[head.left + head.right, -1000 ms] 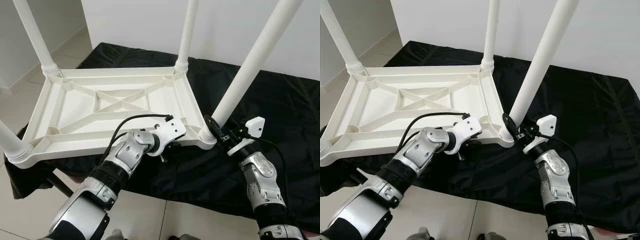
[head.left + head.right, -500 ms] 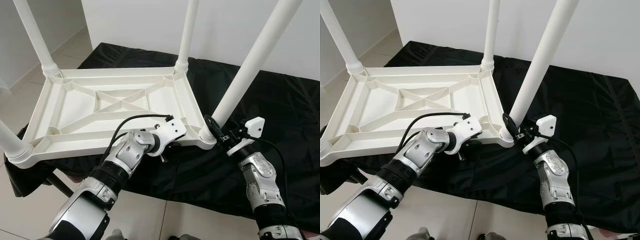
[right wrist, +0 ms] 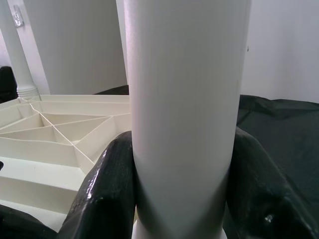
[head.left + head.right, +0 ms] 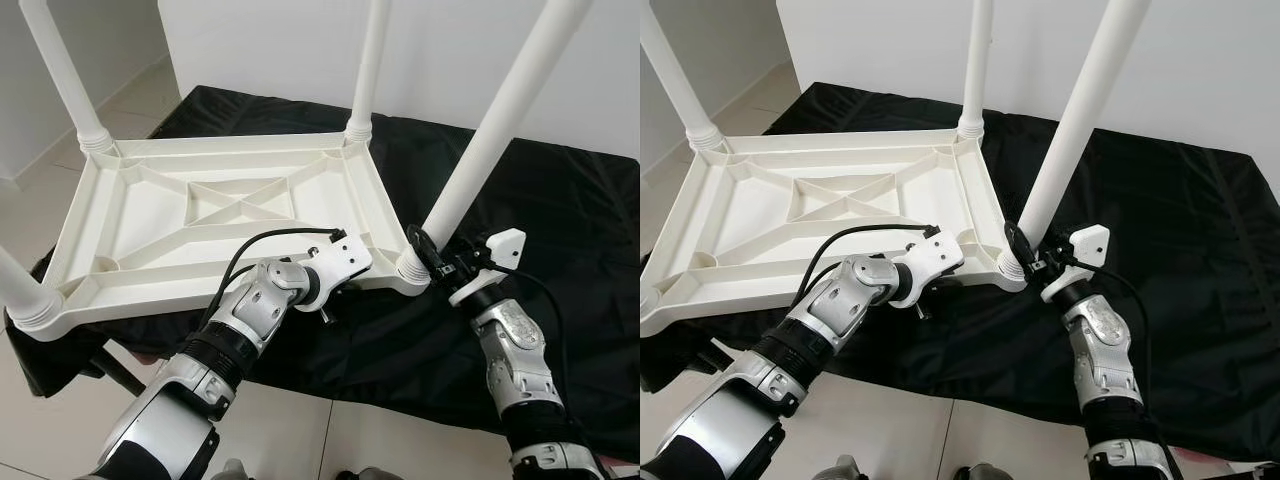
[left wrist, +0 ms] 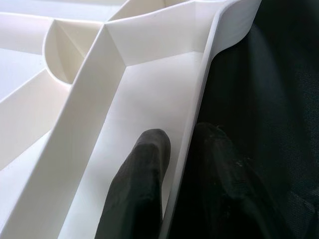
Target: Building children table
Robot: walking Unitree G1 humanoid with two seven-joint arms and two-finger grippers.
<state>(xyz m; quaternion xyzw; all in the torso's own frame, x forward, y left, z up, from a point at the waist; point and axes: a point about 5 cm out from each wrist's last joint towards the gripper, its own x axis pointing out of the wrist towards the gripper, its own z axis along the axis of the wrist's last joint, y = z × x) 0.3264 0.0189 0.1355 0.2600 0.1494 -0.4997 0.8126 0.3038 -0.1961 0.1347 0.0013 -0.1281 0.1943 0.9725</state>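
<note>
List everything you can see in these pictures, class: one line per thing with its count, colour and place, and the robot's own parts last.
Table top: one, white, upside down on the black cloth, ribbed underside facing up.
Table legs: four, white, standing up from the top's corners.
Black cloth: one, spread over the raised surface beneath the table top.
Floor: pale tiles, below the cloth's near edge.
Wall: white, behind the cloth.
Left end effector: black fingers either side of the top's near rim, one inside, one outside.
Right end effector: black fingers closed on the base of the near right leg.
Arms: two, silver, reaching in from the near side.
</note>
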